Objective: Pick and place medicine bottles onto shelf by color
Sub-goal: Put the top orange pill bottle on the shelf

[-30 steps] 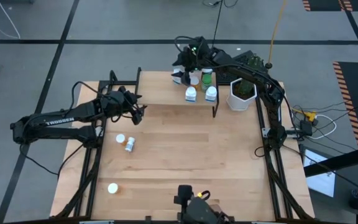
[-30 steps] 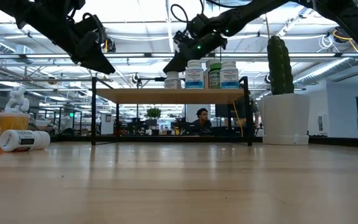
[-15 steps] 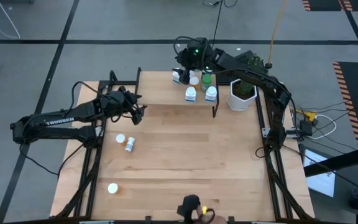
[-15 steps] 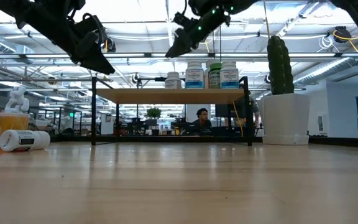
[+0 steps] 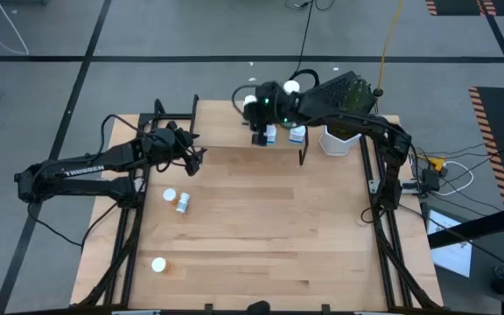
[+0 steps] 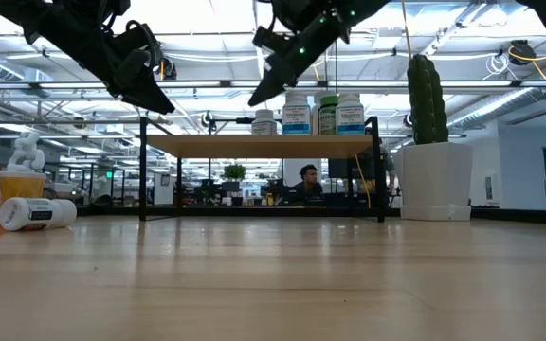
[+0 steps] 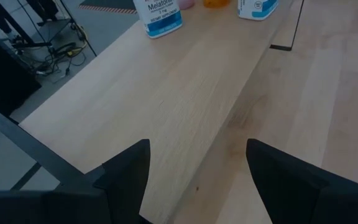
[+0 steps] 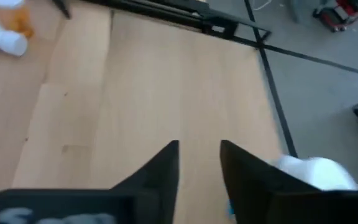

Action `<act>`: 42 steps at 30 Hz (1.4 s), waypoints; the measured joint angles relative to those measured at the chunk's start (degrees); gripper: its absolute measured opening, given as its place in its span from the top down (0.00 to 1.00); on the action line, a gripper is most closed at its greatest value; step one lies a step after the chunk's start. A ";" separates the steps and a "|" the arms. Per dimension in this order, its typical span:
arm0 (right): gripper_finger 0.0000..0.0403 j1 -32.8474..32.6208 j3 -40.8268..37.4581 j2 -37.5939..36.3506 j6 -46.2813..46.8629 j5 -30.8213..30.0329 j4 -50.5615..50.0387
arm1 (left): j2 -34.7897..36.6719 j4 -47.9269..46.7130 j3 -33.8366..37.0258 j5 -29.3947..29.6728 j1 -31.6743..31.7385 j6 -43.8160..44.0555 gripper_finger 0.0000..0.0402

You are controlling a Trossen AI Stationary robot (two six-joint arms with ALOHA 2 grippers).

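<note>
At least five medicine bottles (image 6: 311,115) stand on the shelf (image 6: 259,145) at twelve o'clock of the table (image 5: 261,219), three more lie loose near eight o'clock. The right gripper (image 5: 257,136) hangs over the shelf's front edge, fingers narrowly apart and empty. The left gripper (image 5: 198,157), at ten o'clock, is spread wide. The middle of the table is free. The right arm hides some of the bottles from above.
</note>
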State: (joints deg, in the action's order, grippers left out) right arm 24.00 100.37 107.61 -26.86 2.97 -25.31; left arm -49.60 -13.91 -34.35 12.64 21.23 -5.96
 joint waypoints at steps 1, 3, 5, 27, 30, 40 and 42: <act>0.77 -0.20 -1.07 0.00 -0.51 -0.06 1.04 | 0.00 0.02 0.00 0.00 0.00 0.02 0.33; 0.83 -0.44 -2.98 -0.11 -1.14 -0.80 3.32 | 0.00 0.08 0.00 0.00 0.00 0.07 0.33; 0.88 -0.50 -4.22 -0.11 -1.98 -2.74 4.84 | 0.00 0.21 0.01 0.00 0.00 0.00 0.33; 1.00 -0.55 -6.64 -1.16 -8.32 -9.01 9.26 | 0.00 0.32 0.01 0.00 0.00 -0.83 0.33; 1.00 -0.80 -6.64 -1.82 -8.32 -9.01 8.79 | 0.00 0.32 0.02 0.00 0.00 -0.83 0.33; 1.00 -0.79 -6.57 -5.03 -7.51 -13.15 10.94 | 0.00 0.36 0.00 -0.01 0.00 -0.79 0.33; 1.00 -0.28 -6.57 -4.85 -7.70 -13.52 10.74 | 0.00 0.40 0.02 0.00 0.00 -0.76 0.33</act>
State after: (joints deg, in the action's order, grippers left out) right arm 23.73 93.80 102.76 -34.56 -10.55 -14.57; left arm -49.60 -13.51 -34.33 12.64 21.23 -6.72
